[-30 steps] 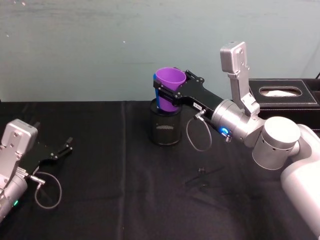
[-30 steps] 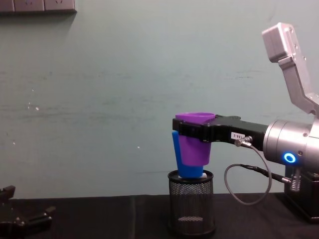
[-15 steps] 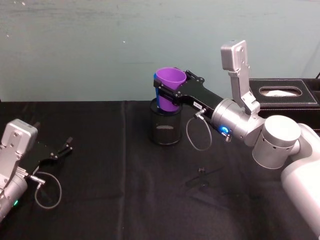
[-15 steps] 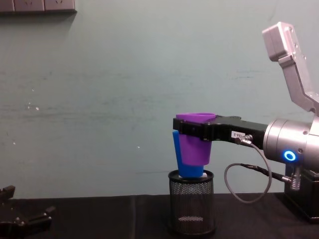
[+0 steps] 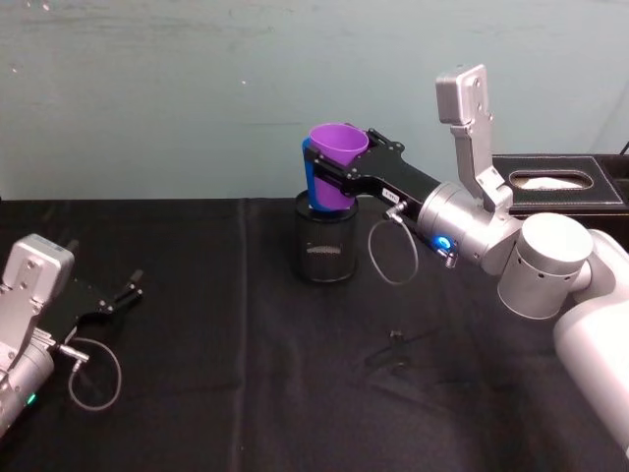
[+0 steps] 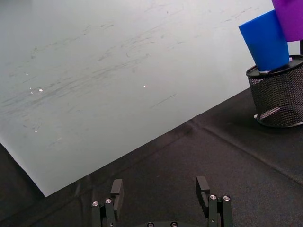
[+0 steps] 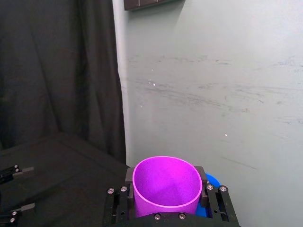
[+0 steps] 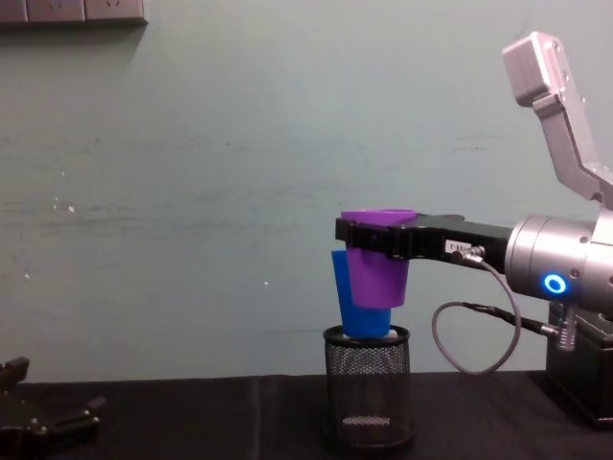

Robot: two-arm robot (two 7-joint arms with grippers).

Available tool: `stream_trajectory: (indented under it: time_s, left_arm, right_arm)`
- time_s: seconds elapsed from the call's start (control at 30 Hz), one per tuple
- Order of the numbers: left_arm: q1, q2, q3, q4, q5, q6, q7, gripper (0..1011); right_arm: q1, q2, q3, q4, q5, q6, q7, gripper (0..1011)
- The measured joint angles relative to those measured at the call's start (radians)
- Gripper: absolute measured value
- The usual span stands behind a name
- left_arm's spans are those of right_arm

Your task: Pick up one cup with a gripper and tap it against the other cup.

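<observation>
Above the black wire-mesh pen holder (image 8: 367, 393), the right pincer (image 8: 378, 240) is clamping its jaws on the smooth purple plastic tumbler (image 8: 378, 283). It is holding this upright in the air, just beside the bright blue plastic tumbler (image 8: 356, 311), which is standing on top of the holder. The left pincer (image 6: 160, 187) is sitting open, low over the black tabletop (image 5: 246, 393), well apart on the left.

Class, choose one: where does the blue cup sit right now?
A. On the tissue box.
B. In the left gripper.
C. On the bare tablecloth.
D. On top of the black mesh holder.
D: the blue cup stands with its base on top of the black mesh holder, while the right gripper holds the purple cup.
</observation>
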Motion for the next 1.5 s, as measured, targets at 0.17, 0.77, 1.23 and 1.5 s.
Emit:
stream_trajectory:
  time_s: [0.17,0.77,1.23,1.5]
  left_arm:
    - [0.000,0.000,0.000,0.000,0.000,0.000,0.000,1000]
    - [0.000,0.000,0.000,0.000,0.000,0.000,0.000,1000]
    - [0.000,0.000,0.000,0.000,0.000,0.000,0.000,1000]
    - [0.000,0.000,0.000,0.000,0.000,0.000,0.000,1000]
  right_arm:
    - [0.003,-0.001,0.000,0.003,0.004,0.003,0.000,741]
    - [0.004,-0.001,-0.001,0.004,0.004,0.003,0.000,741]
    - [0.004,-0.001,-0.001,0.004,0.003,0.003,0.000,741]
    - [0.004,-0.001,-0.001,0.004,0.003,0.003,0.000,741]
